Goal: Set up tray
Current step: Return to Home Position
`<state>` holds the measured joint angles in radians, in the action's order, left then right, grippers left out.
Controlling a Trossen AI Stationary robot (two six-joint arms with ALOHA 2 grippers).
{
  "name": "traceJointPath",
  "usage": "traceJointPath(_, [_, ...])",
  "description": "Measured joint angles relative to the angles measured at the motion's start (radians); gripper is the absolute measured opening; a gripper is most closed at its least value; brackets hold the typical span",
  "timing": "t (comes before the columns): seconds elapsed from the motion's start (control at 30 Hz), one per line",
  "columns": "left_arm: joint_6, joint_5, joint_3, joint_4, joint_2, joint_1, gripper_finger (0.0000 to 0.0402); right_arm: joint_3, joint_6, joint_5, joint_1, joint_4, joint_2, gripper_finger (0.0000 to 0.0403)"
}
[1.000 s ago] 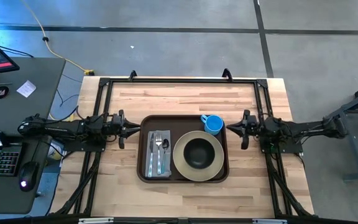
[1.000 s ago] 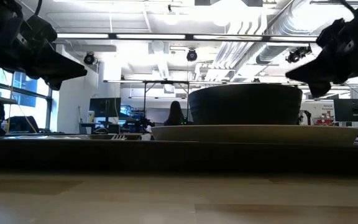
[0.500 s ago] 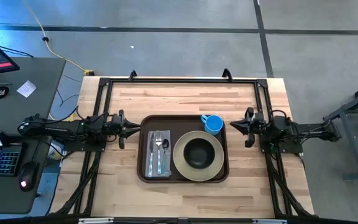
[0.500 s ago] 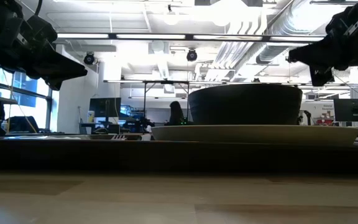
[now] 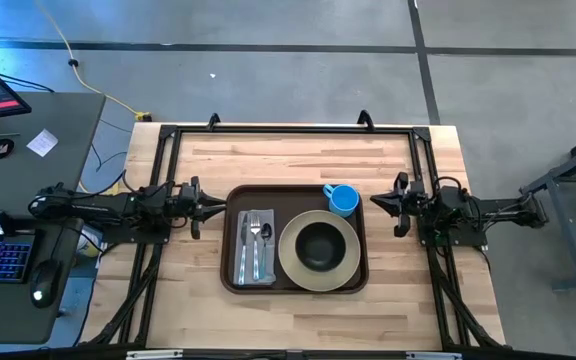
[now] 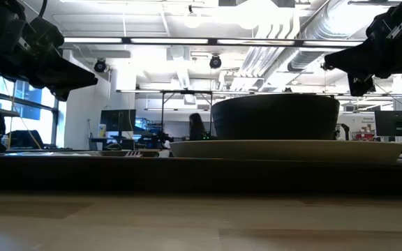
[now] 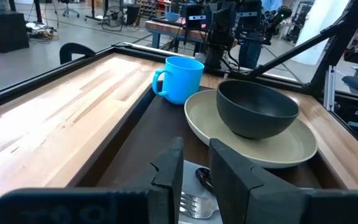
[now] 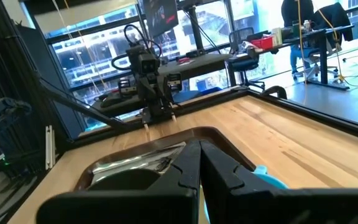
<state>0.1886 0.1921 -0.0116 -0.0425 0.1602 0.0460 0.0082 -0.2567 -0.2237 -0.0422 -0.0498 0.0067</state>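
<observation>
The tray (image 5: 288, 198) is located at the centre of the wooden table (image 5: 298, 160), with its long sides parallel to the table's front edge. A grey napkin (image 5: 271, 268) is laid flat in the left part of the tray, and a knife (image 5: 245, 245), a fork (image 5: 255, 240) and a spoon (image 5: 266, 235) are arranged on it side by side, in that order from the left. A round beige plate (image 5: 290, 262) is seated in the right part of the tray, and a dark bowl (image 5: 318, 247) is placed upright on the middle of the plate. A blue mug (image 5: 342, 199) is set upright in the tray's far right corner, just beside the plate. The left gripper (image 5: 216, 207) is held above the table just beside the tray's left edge; its fingers are parted by a narrow gap and nothing is grasped. The right gripper (image 5: 375, 203) is held just beside the tray's right edge, near the mug; its fingers are pressed together and nothing is grasped.
</observation>
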Motion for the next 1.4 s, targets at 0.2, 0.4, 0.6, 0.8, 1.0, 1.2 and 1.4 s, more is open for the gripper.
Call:
traceJointPath(0.2, [0.000, 0.000, 0.000, 0.000, 0.000, 0.000, 0.0113, 0.000, 0.000, 0.000, 0.000, -0.002, 0.000, 0.0000])
traceJointPath(0.4, [0.000, 0.000, 0.000, 0.000, 0.016, 0.000, 0.0113, 0.000, 0.000, -0.001, 0.000, -0.009, 0.000, 0.0000])
traceJointPath(0.6, [0.000, 0.000, 0.000, 0.000, 0.018, 0.000, 0.0113, 0.000, 0.000, -0.002, 0.000, -0.015, 0.000, 0.0000])
traceJointPath(0.8, [0.000, 0.000, 0.000, 0.000, 0.019, 0.000, 0.0113, 0.000, 0.000, -0.002, 0.000, -0.017, 0.000, 0.0000])
traceJointPath(1.0, [0.000, 0.000, 0.000, 0.000, 0.020, 0.000, 0.0113, 0.000, 0.000, -0.002, 0.000, -0.018, 0.000, 0.0000])
traceJointPath(1.2, [0.000, 0.000, 0.000, 0.000, 0.020, 0.000, 0.0113, 0.000, 0.000, -0.002, 0.000, -0.019, 0.000, 0.0000])
traceJointPath(1.4, [0.000, 0.000, 0.000, 0.000, 0.020, 0.000, 0.0113, 0.000, 0.000, -0.002, 0.000, -0.020, 0.000, 0.0000])
